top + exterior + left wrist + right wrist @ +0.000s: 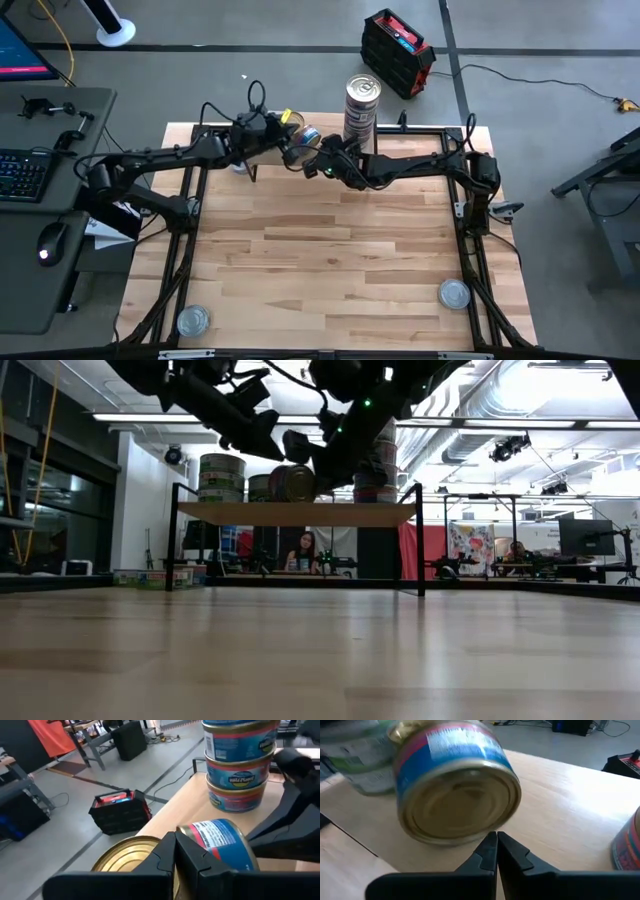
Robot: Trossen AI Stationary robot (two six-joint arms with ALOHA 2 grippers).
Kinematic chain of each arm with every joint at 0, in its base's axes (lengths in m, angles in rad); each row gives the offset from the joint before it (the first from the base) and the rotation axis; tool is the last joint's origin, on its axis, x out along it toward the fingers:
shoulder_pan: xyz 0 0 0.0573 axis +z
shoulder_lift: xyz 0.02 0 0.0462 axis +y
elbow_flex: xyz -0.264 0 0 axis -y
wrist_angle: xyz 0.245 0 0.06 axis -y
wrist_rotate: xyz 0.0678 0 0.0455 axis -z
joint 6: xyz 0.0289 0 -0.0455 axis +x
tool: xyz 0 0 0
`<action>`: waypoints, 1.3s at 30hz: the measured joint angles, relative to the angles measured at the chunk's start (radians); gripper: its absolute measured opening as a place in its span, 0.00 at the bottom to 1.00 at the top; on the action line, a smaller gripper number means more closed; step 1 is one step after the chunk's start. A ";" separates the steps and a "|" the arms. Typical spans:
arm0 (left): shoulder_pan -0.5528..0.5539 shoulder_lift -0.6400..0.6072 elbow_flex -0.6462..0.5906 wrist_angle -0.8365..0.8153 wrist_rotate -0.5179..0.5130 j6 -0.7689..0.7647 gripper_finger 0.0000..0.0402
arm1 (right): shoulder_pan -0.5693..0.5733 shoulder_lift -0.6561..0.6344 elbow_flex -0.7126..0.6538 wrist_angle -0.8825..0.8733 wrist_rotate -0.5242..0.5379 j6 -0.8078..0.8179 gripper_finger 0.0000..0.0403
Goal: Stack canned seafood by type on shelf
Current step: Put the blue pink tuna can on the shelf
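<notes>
One tin of canned seafood, gold-lidded with a blue and red label, lies on its side on the shelf. Its bottom faces the right wrist camera and its labelled side the left wrist camera. My left gripper is shut at the lid end. My right gripper is shut just below the tin's bottom rim. In the high view the two grippers, left and right, meet over the shelf with the tin between them. A tall stack of like tins stands upright on the shelf beside them. My left gripper's shut fingertips lie between the tin's far rim and the gold lid of another tin beside it, coming slanting down from the table's left. The tin lies on its side on the shelf board. My right gripper's shut tips stand at the tin's bottom rim; whether they touch it I cannot tell.
Another stack of tins stands at the shelf's left end, with one more beside it. Two lone tins rest on the tabletop near its front corners, one left and one right. A black and red case sits on the floor behind.
</notes>
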 joint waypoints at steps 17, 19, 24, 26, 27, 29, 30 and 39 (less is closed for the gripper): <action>-0.001 0.033 0.000 -0.005 0.016 -0.001 0.00 | 0.006 0.007 0.000 -0.011 -0.012 0.009 0.00; -0.001 0.033 0.000 -0.005 0.016 -0.001 0.00 | 0.006 0.007 0.000 -0.011 -0.011 0.010 0.00; -0.001 0.033 0.000 -0.003 0.028 -0.001 0.00 | 0.013 0.007 0.000 -0.004 0.010 0.007 0.00; 0.000 0.033 0.000 0.001 0.046 0.000 0.00 | 0.019 0.007 0.000 0.001 0.017 0.001 0.00; 0.000 0.032 0.000 0.003 0.058 0.000 0.00 | 0.022 0.007 0.000 0.001 0.017 -0.004 0.00; 0.000 0.030 0.000 0.007 0.088 0.002 0.00 | 0.027 0.007 0.000 0.002 0.015 -0.015 0.00; 0.000 0.029 0.000 0.008 0.101 0.002 0.00 | 0.028 0.003 0.000 0.002 0.004 -0.026 0.00; 0.000 0.029 0.000 0.006 0.150 0.001 0.00 | 0.039 -0.033 0.000 0.010 -0.042 -0.199 0.00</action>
